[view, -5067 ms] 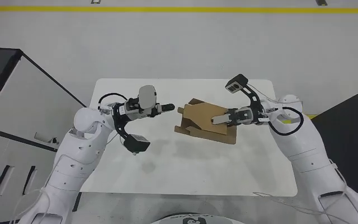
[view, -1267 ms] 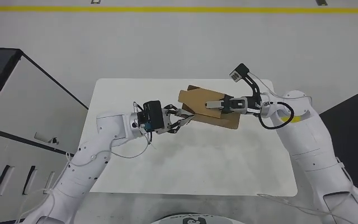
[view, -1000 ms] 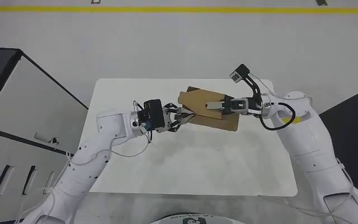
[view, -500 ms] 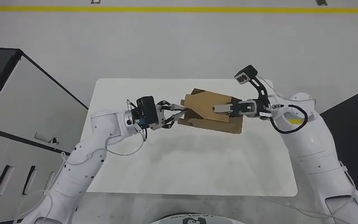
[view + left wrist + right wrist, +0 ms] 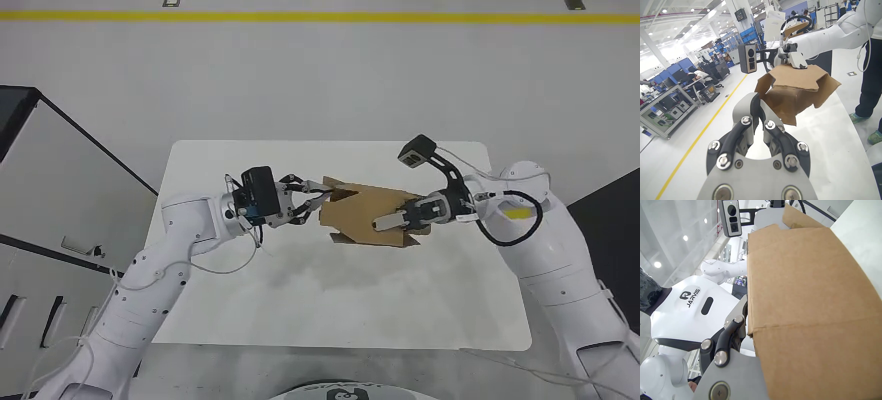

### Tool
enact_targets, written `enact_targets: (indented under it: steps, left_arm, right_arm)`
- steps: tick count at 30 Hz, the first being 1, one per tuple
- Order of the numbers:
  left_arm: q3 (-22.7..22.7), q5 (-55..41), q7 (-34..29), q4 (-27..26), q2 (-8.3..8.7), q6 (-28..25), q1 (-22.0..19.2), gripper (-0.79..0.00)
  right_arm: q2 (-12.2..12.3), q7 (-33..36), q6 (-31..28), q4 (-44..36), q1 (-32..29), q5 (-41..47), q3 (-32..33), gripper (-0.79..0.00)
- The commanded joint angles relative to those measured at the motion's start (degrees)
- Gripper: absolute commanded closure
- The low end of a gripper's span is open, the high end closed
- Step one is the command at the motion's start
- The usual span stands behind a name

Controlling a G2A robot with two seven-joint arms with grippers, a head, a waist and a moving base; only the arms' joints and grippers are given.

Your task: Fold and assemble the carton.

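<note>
Pale grey factory floor surrounds a white table (image 5: 300,300) with rounded corners. A yellow line (image 5: 320,16) runs across the floor on the far side. We see a dark-framed partition (image 5: 40,150) standing off to the left of the table.

Over the middle of the table, a little toward its far edge, is a brown cardboard carton (image 5: 365,205). It is partly opened out from flat. Its broad top panel faces upward and tilts slightly, and loose flaps stick out at its left end and along its near side. It casts a soft shadow on the table on its near side. We cannot tell whether its lowest flaps touch the surface.

Two white robot arms come in from the left and right and meet at the carton. The left gripper (image 5: 318,196) is at the carton's left end. Its fingers (image 5: 748,113) are drawn close together, leaving only a thin slit, and their tips are beside a narrow flap that stands up there.

The right gripper (image 5: 383,221) holds the carton from the right side, clamped on the top panel. One white finger (image 5: 799,63) with a dark pad lies flat on top of the panel. From the right wrist, we see the cardboard running close beside one finger and hiding the other.
</note>
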Motion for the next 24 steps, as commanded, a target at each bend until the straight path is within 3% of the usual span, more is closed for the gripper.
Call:
enact_targets:
  steps: [1, 24]
  left_arm:
    - [-0.1, 0.0, 0.1, 0.0, 0.04, -0.1, 0.0, 0.000]
    - [0.3, -0.5, -1.4, -0.4, 0.32, -1.8, -0.2, 0.000]
  right_arm:
    - [0.1, 0.0, 0.3, 0.0, 0.5, -0.5, -0.7, 0.000]
    - [0.8, 0.0, 2.0, 0.1, 2.6, -6.5, -2.4, 0.000]
